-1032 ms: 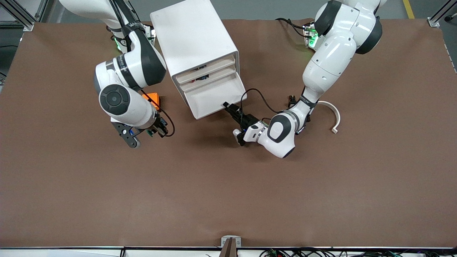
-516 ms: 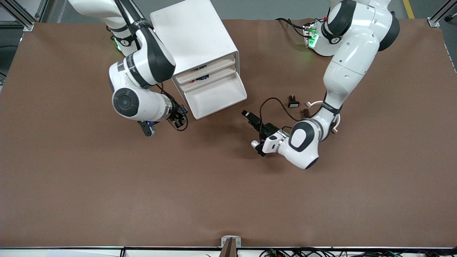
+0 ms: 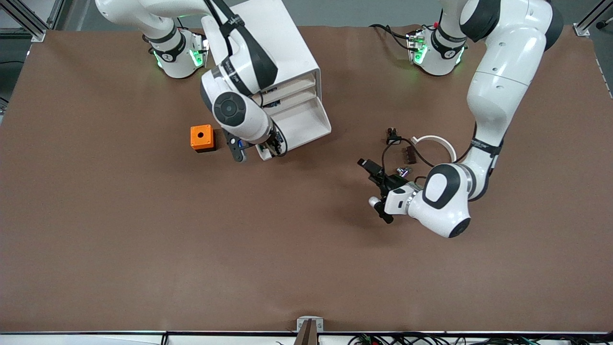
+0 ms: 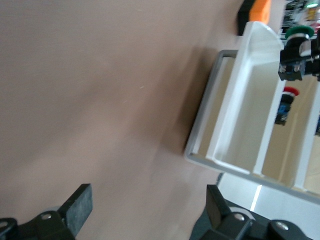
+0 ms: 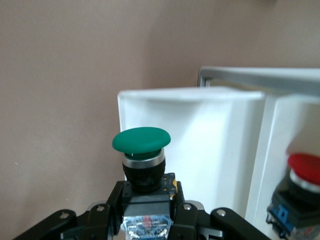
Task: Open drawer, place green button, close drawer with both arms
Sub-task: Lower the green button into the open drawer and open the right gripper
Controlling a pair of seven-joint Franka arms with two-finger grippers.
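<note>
The cabinet stands near the right arm's base with its lowest drawer pulled open. My right gripper hovers at the open drawer's front corner, shut on the green-capped button, whose black-and-blue body sits between its fingers. The drawer's white front wall is just past the button. My left gripper is open and empty over bare table between the drawer and the small parts. Its wrist view shows the gripper, the drawer and the held button.
An orange box with a hole sits beside the cabinet toward the right arm's end. A black white-topped button, a brown piece, a metal part and a white curved strip lie near the left arm. A red button sits in an upper drawer.
My right arm has carried the button from beside the orange box to the open drawer's corner. My left gripper has drawn back from the drawer's lip toward its own end.
</note>
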